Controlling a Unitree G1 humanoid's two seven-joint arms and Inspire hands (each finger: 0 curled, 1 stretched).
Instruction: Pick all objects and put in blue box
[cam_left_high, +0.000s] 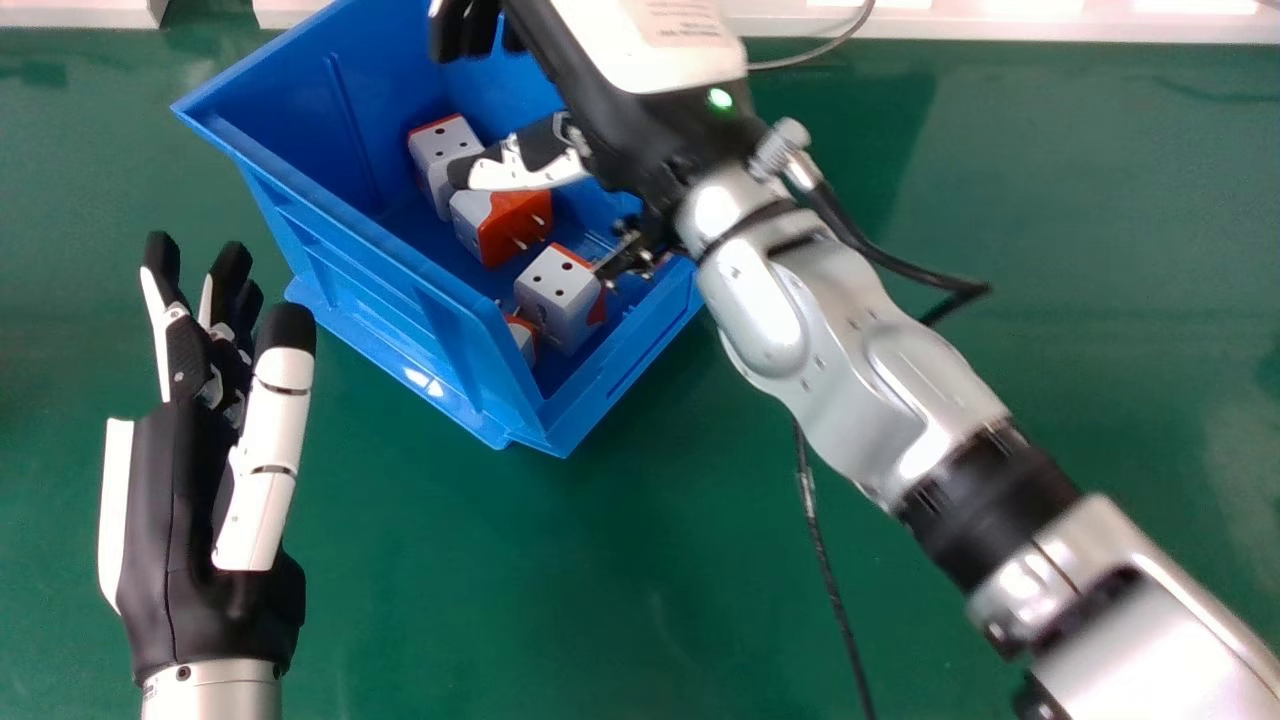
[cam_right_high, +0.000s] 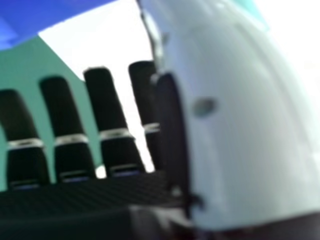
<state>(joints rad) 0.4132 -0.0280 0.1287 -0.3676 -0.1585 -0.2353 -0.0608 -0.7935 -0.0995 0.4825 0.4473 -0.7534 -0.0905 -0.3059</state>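
In the head view the right hand (cam_left_high: 640, 60) is over the blue box (cam_left_high: 370, 245), fingers toward its far side and thumb above the contents. Its fingers are straight in the right hand view, where the right hand (cam_right_high: 106, 105) holds nothing and part of the blue box (cam_right_high: 55, 12) shows. Inside the box lie white-and-orange plug adapters: one (cam_left_high: 435, 145) near the thumb, a second (cam_left_high: 480, 220) with metal pins, a third (cam_left_high: 553, 290) with dark holes, and a partly hidden piece (cam_left_high: 521, 338). The left hand (cam_left_high: 170, 510) is open and empty, left of the box.
A green table (cam_left_high: 450, 580) lies under the box. The silver right forearm (cam_left_high: 890, 400) crosses from the lower right, with a black cable (cam_left_high: 825, 560) hanging beside it. A white ledge (cam_left_high: 1000, 25) runs along the far edge.
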